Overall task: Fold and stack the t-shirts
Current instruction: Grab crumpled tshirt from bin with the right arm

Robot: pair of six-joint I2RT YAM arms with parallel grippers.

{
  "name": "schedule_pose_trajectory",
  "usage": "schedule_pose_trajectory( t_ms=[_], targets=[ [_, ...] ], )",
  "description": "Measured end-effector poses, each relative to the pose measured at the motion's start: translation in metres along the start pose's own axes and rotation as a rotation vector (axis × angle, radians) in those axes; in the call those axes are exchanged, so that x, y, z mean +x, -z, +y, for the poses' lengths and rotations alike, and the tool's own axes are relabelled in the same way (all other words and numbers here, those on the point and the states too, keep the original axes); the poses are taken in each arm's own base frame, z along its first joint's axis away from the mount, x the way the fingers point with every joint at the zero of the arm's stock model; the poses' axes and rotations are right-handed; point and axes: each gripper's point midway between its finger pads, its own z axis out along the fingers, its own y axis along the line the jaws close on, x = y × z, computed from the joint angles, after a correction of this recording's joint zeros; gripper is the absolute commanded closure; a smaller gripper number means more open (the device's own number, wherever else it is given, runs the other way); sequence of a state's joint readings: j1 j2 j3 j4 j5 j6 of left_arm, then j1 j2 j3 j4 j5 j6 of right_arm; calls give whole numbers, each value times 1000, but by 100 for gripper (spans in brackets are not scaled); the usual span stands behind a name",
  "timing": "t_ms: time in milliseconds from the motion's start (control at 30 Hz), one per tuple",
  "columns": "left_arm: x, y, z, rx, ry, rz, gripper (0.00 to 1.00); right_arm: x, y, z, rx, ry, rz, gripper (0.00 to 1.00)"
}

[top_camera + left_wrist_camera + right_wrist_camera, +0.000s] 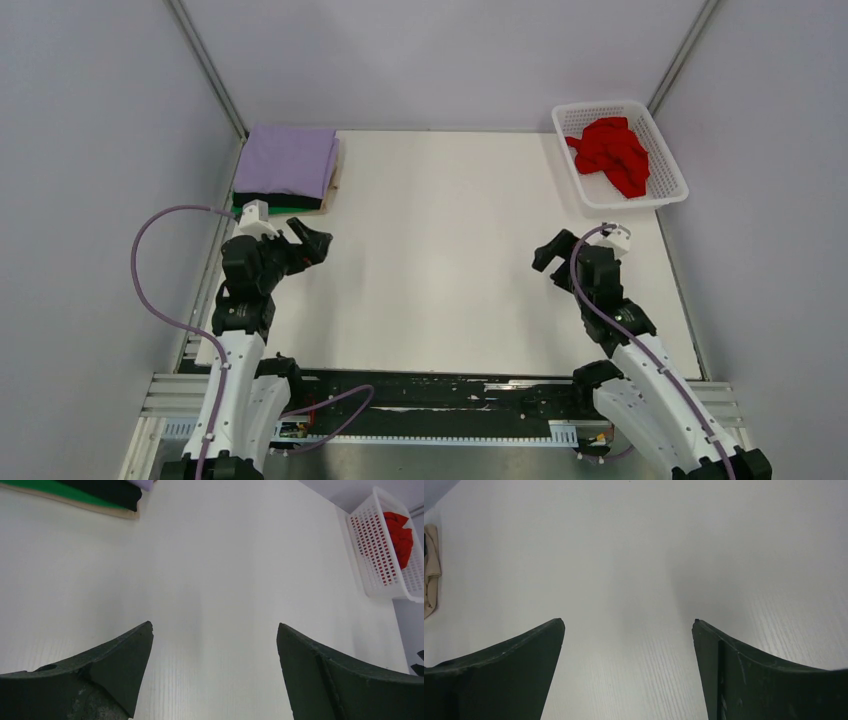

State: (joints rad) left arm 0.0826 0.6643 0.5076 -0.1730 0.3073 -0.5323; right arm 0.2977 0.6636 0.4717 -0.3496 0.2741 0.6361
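A crumpled bright red t-shirt [614,152] lies in a white mesh basket [665,160] at the table's far right; it also shows in the left wrist view [401,535]. A stack of folded t-shirts sits at the far left: lavender [288,160] on top, black [262,201] and green [243,211] under it. The black [112,492] and green [55,487] edges show in the left wrist view. My left gripper [311,240] is open and empty, just in front of the stack. My right gripper [552,250] is open and empty over bare table, in front of the basket.
The white table [440,260] runs between grey walls with metal posts at the far corners. A beige cloth edge [430,570] under the stack shows in the right wrist view. The black rail [430,395] with the arm bases lies along the near edge.
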Motion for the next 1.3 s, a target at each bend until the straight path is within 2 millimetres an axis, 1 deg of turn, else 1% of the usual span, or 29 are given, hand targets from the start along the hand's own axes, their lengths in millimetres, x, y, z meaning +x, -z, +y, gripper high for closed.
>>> schedule_pose_trajectory(
  t_ms=[67,133,200,267,300,333,400,433,467,500,533,600,700,800,867,933,1033,1100,1133,1167,1200,1267,1300],
  targets=[
    [-1,0,2,-13,0,-4,0,2,-4,-3,22,7,11,0],
    [-1,-1,5,-27,1,-9,0,1,-7,-5,44,15,11,0],
    [-2,-1,6,-34,2,-11,0,-12,-13,-2,76,38,-10,0],
    [-2,-2,8,-43,4,-14,0,-34,-20,6,95,58,-42,0],
    [-2,-2,10,-51,5,-13,0,-47,-25,11,107,67,-53,0],
    [-2,-4,12,-61,9,-12,0,-65,-32,17,117,69,-71,0],
    [-3,-6,15,-78,14,-7,0,-108,-49,26,133,55,-115,0],
    [-3,-8,15,-84,18,-3,0,-133,-61,28,139,39,-133,0],
    [-5,-9,16,-90,20,-2,0,-153,-71,27,146,25,-154,0],
    [-7,-10,16,-93,20,-2,0,-175,-83,23,159,10,-169,0],
    [-9,-11,16,-97,20,-4,0,-192,-93,17,177,1,-183,0],
    [-14,-10,17,-113,17,-16,0,-225,-120,-2,224,-14,-199,0],
    [-21,-9,18,-133,12,-34,0,-252,-162,-33,291,-32,-181,0],
    [-25,-6,20,-153,9,-52,0,-263,-207,-63,339,-45,-148,0],
    [-27,-4,22,-165,7,-62,0,-265,-238,-82,365,-47,-121,0],
    [-29,-2,22,-172,4,-76,0,-265,-274,-100,380,-39,-99,0],
    [-32,-1,24,-184,3,-88,0,-250,-317,-117,373,-33,-56,0],
    [-32,-2,25,-187,4,-88,0,-236,-343,-124,364,-32,-26,3],
    [-32,-3,25,-187,5,-87,0,-231,-352,-128,360,-33,-18,7],
    [-32,-4,25,-187,5,-87,0,-226,-362,-131,359,-35,-12,14],
    [-31,-5,26,-188,6,-83,0,-222,-371,-135,358,-37,-11,24],
    [-30,-6,27,-191,8,-77,0,-215,-382,-139,355,-44,-10,57],
    [-29,-6,27,-192,8,-75,0,-215,-384,-139,351,-48,-14,69]
  ],
)
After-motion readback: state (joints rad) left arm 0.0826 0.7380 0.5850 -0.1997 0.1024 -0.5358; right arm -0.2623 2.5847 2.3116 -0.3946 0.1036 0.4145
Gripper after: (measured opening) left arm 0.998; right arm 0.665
